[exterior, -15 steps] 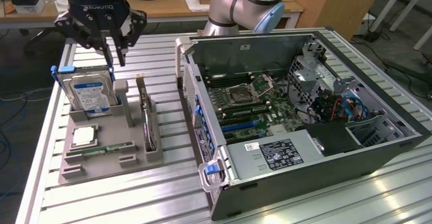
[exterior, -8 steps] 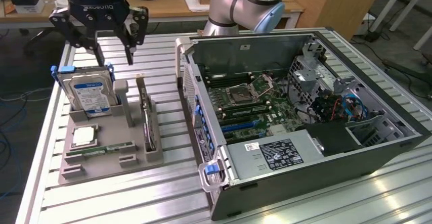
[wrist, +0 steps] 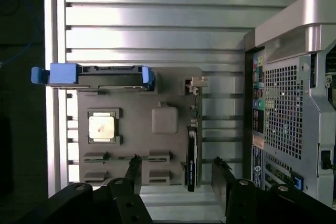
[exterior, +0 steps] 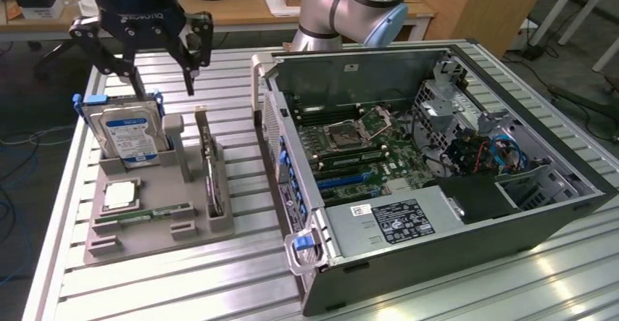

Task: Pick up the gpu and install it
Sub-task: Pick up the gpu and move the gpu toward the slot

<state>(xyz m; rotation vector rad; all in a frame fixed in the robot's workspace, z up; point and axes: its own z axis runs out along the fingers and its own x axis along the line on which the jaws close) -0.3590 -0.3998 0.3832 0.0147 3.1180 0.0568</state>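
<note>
Now, starting at the exterior view's left, your hand hangs spread wide and empty above the grey holder. The hard drive stands upright there, with the processor lying flat and the RAM stick on its long edge. The gpu stands on edge, between the drive and the open computer case on the worktop.

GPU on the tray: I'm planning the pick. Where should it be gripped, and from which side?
Probably its upper long edge, from straight above: the gpu stands on edge in a tray slot, thin faces exposed for jaws closing across them.
</note>
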